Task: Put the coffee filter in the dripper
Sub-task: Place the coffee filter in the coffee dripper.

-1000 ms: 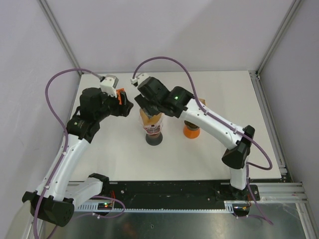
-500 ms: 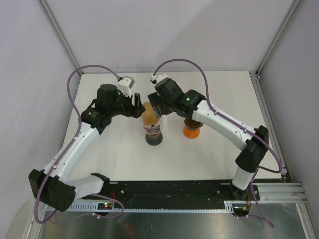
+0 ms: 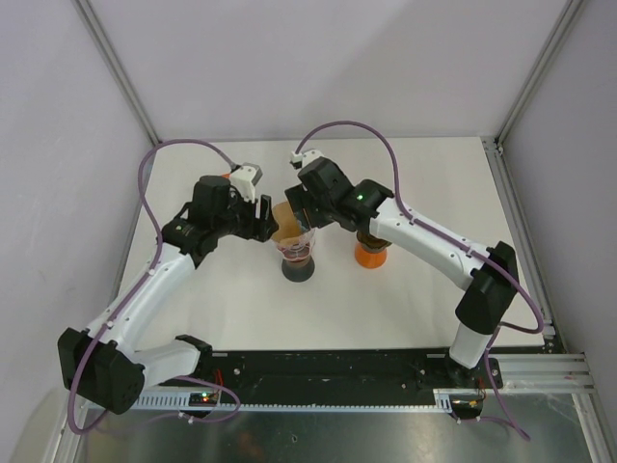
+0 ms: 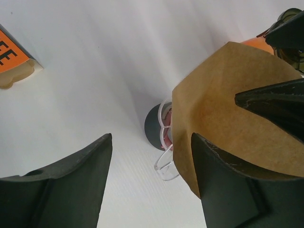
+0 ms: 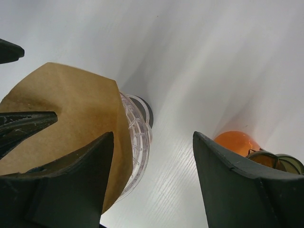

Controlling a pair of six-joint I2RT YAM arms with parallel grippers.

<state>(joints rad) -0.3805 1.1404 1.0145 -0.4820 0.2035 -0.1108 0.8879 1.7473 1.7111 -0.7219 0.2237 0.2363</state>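
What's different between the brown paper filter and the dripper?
The filter is brown, opaque paper; the dripper is clear, ribbed plastic. The filter has straight, angled edges, while the dripper is round. The filter sticks out well past the dripper's rim. Both are together near the middle of the table.

- The coffee filter (image 4: 223,114) was plain tan-brown paper with no print, lying against the black fingers (image 4: 61,185) of the left gripper (image 4: 151,142).
- The dripper (image 5: 137,135), just left of the right gripper (image 5: 153,137), was clear with a ribbed grid pattern and a reddish tint inside.
- Its base (image 4: 152,127) was dark grey.
- The rounded object (image 5: 237,142) to the right gripper's right was glossy orange.
- The box (image 4: 14,59) far left of the left gripper was orange with black lettering and a beige edge.
- The table (image 4: 95,71) was white.
- The cables (image 3: 145,193) were purple.
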